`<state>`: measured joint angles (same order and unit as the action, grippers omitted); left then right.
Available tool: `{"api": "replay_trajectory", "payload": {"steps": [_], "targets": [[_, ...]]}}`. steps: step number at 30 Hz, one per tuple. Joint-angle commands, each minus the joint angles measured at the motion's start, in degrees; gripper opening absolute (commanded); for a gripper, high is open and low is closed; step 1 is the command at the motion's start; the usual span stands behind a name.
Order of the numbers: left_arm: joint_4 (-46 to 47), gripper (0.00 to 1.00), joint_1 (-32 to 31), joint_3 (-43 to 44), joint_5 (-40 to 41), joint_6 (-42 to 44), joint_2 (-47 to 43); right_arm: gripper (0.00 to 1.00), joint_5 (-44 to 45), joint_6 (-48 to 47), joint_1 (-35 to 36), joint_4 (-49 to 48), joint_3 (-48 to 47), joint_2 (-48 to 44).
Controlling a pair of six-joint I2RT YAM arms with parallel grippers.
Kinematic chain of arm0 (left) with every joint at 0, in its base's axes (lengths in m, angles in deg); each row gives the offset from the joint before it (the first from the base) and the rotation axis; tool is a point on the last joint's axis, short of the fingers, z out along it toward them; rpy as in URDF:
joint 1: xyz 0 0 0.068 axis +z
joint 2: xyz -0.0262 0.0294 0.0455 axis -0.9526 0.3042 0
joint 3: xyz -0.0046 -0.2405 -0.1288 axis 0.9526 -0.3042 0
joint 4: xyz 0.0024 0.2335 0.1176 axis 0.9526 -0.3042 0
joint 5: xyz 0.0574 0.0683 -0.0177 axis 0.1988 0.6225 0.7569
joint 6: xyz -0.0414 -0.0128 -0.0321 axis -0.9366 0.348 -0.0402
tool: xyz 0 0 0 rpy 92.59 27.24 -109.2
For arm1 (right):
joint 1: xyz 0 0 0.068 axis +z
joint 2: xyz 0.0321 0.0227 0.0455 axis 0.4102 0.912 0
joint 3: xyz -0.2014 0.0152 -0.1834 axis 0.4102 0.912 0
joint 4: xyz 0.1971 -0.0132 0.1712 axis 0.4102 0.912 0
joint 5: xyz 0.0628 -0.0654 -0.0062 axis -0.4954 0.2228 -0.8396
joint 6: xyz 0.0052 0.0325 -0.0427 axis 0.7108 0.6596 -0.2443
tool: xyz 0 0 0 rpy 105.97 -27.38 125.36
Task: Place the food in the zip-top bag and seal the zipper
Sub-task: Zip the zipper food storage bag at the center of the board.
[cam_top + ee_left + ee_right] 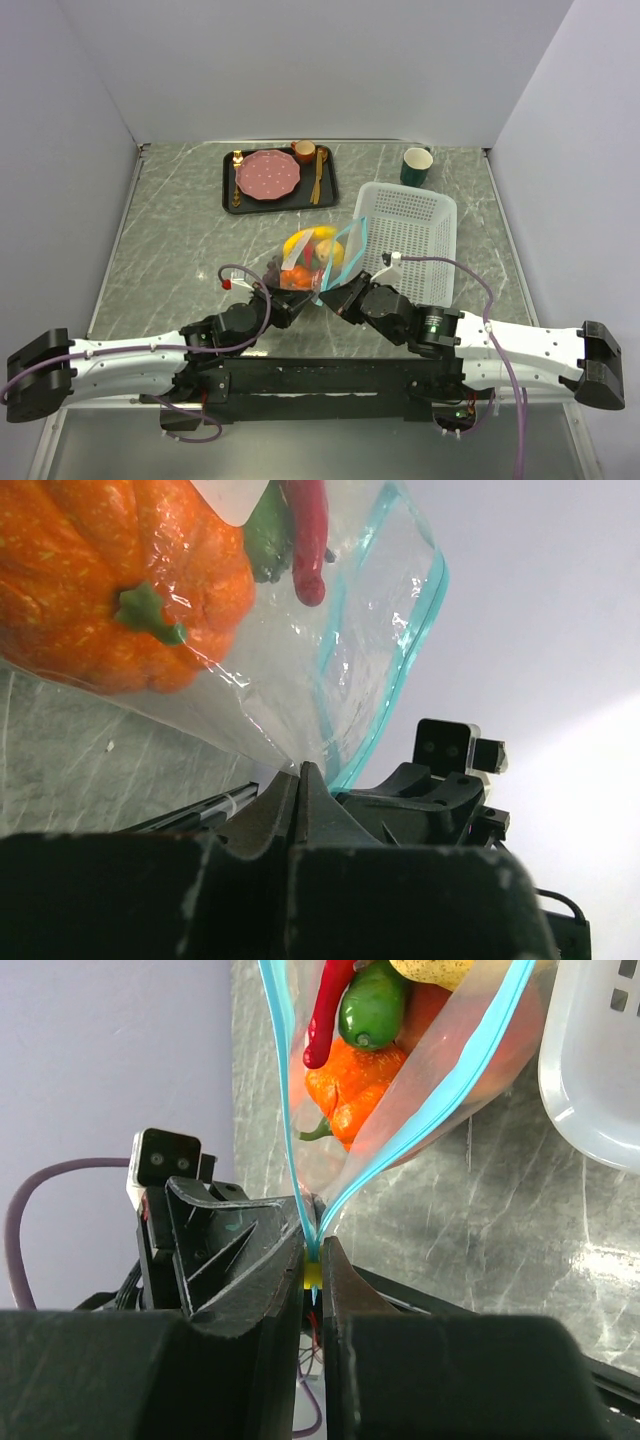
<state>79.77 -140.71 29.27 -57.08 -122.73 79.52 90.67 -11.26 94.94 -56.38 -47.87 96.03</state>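
Left gripper pinched the zip-top bag; right gripper clamped the zipper, gaping toward twelve o'clock; uneven pulling risked leaving it unsealed, spilling food.

Plain pale walls enclose a grey marbled table.

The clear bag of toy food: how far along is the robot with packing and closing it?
Done: the food sits inside the zip-top bag. In hand: the left jaws and right jaws are both shut on the bag's near corner, side by side. Left to do: the zipper gapes apart in the right wrist view, so the bag looks unsealed.
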Motion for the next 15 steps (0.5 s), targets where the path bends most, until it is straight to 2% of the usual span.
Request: {"api": "replay_trajectory", "payload": {"steps": [1, 15], "targets": [[-1.8, 0.01, 0.4, 2.7, 1.1, -0.3, -1.2, 0.0, 1.8, 0.0, 0.5, 0.2, -0.8, -0.2], [-6.2, 0.01, 0.4, -1.0, -1.9, -1.7, -6.6, 0.02, 6.2, 0.8, -1.2, 4.2, -1.0, -4.0]]}}
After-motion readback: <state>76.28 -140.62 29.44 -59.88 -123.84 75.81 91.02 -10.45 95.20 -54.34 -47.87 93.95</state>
